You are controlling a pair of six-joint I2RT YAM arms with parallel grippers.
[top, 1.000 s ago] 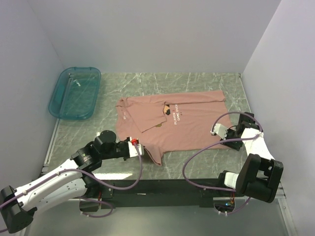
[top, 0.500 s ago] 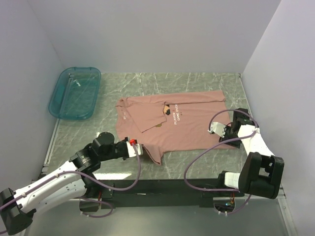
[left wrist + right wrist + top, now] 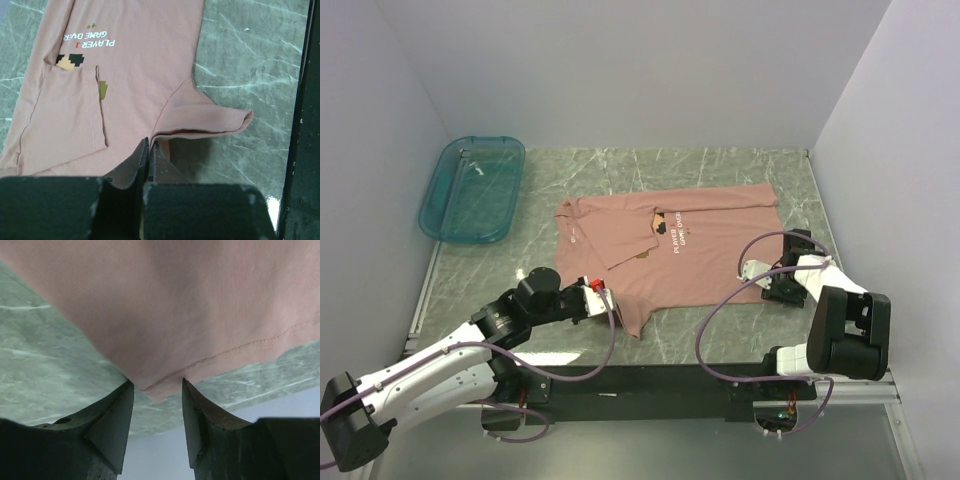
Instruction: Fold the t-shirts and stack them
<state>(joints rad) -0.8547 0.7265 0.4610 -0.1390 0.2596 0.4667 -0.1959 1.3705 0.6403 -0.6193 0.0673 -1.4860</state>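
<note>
While the t-shirt (image 3: pixel 690 245) lies mid-frame on the table (image 3: pixel 720 345), long axis left-right, the left end effector (image 3: pixel 149 146) clamps its lower-left edge and the open right end effector (image 3: pixel 157 390) straddles its lower-right hem corner.

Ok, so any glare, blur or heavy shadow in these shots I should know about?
Top external: even light, with one glare patch on the table at the near edge. Left wrist: the t-shirt print is sharp, the left gripper is dark and soft, and there is shadow under the lifted fold. Right wrist: the right gripper is near-silhouette.
</note>
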